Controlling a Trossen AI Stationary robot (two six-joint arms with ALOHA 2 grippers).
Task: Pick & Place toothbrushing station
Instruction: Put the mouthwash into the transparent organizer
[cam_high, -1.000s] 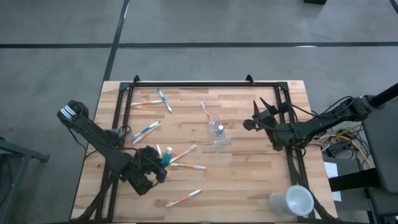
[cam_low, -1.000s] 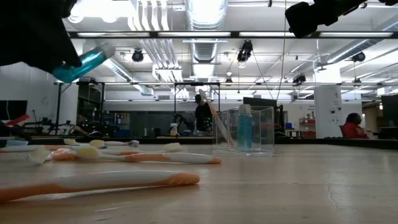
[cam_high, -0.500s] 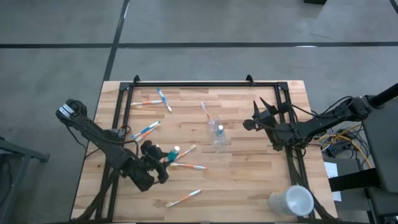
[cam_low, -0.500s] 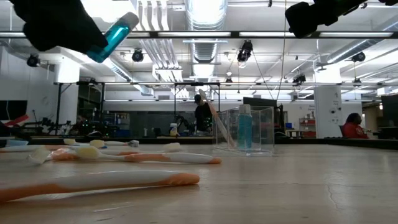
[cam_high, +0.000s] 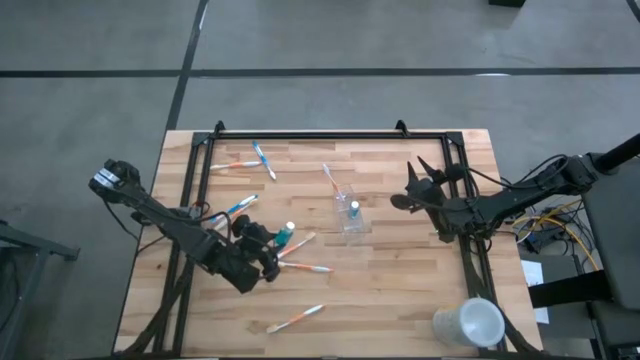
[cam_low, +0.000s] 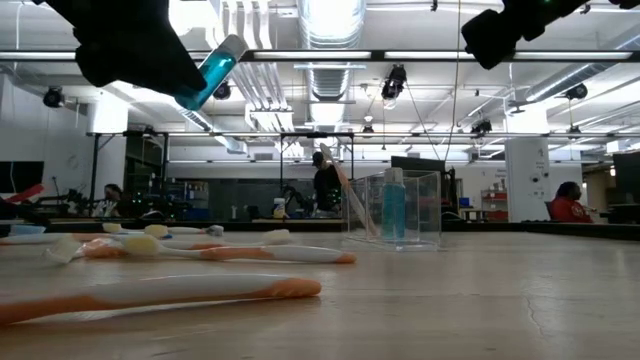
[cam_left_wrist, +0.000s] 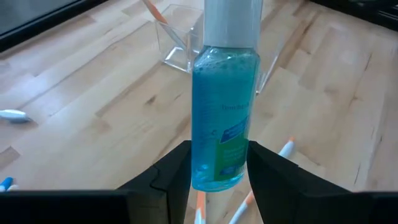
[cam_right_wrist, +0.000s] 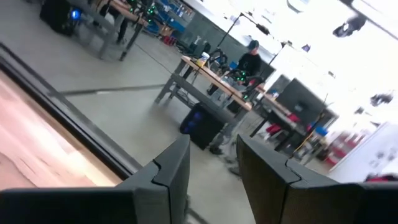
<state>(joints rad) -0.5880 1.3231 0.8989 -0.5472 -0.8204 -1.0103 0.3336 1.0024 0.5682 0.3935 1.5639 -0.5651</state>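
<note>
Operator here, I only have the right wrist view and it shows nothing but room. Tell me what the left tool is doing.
Observer: The left tool is shut on a blue bottle, lifted clear of the table.
Operator: Give me the clear cup's contents.
Observer: The clear cup holds another blue bottle and a toothbrush leaning on its wall.
Operator: Report my own tool's position.
Observer: The right tool hangs in the air to the right of the cup, nothing held.

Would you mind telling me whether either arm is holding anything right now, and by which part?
The left gripper holds the blue bottle by its lower body, white cap pointing away, lifted above the table. The right gripper holds nothing.
</note>
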